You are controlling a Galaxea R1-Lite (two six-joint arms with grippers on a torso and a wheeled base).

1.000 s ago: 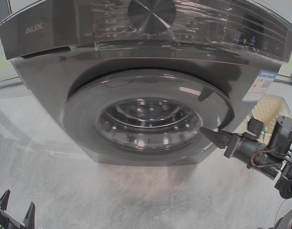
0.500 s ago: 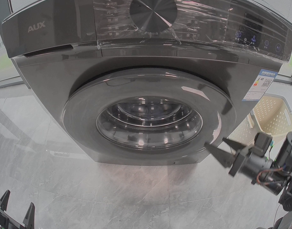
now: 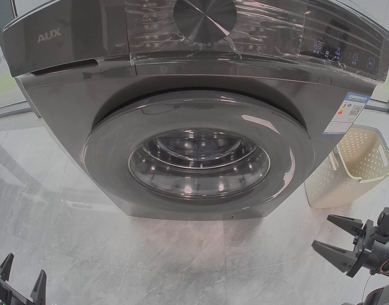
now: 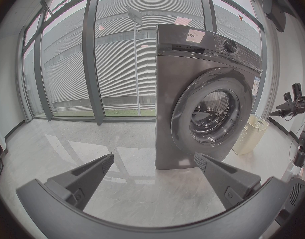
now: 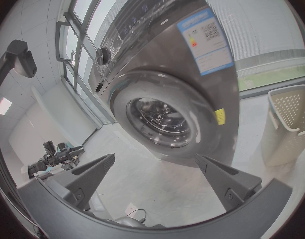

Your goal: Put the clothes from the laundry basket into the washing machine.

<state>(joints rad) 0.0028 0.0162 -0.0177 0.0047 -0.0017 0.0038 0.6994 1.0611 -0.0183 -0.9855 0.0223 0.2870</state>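
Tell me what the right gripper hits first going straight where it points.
Probably the lower rim of the washing machine door; the right gripper has nothing nearer ahead, though depth is unclear.

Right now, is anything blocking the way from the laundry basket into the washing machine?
Yes: the round door of the washing machine looks shut across the opening, so nothing can go in until it is opened. Between the open right gripper and the laundry basket beside the machine lies only bare floor.

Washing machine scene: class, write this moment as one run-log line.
washing machine door: shut | laundry basket: on floor beside machine, no clothes visible | right gripper: open, empty | left gripper: open, empty
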